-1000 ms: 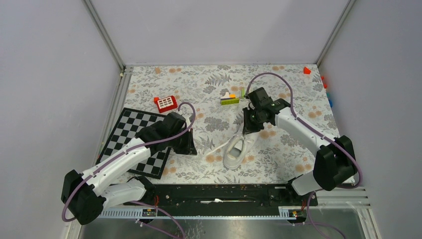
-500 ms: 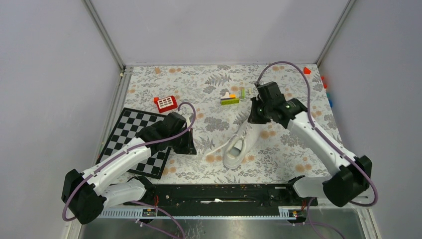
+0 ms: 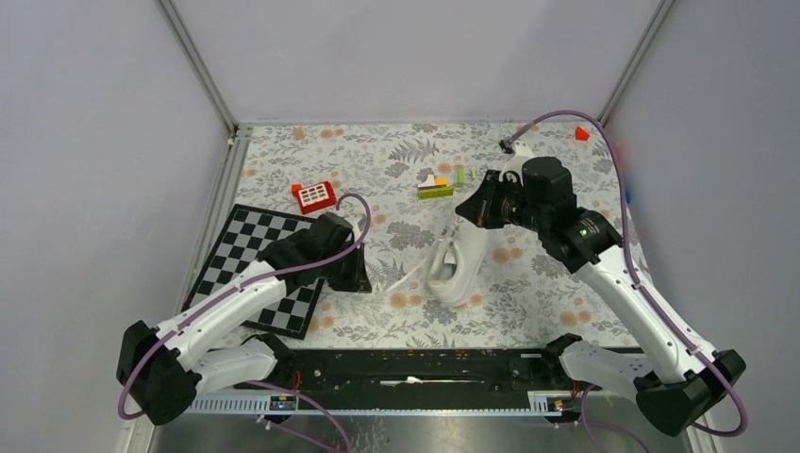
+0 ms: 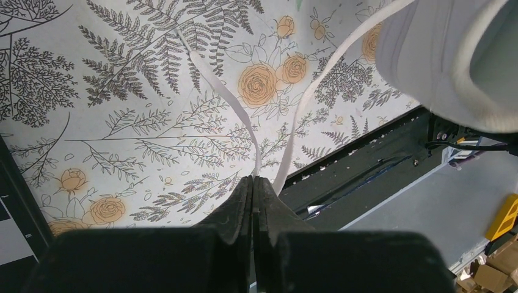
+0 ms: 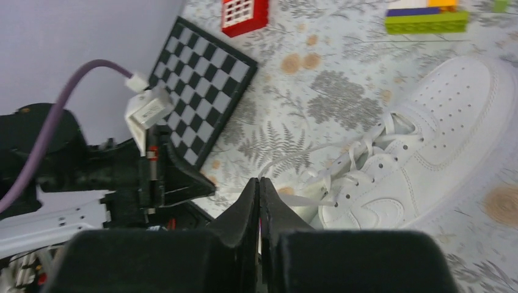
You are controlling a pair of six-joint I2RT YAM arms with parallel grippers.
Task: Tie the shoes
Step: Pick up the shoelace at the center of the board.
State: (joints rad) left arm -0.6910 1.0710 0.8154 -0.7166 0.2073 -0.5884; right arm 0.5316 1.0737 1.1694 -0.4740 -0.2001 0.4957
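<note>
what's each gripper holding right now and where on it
the left gripper pinches a lace well away from the shoe; the right gripper seems shut on a second strand.

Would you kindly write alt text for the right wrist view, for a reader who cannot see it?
The right hand, shut, pinches a white lace running to the white sneaker at right, lifted off the floral table. Beyond are a checkerboard, a red brick and the left arm.
</note>
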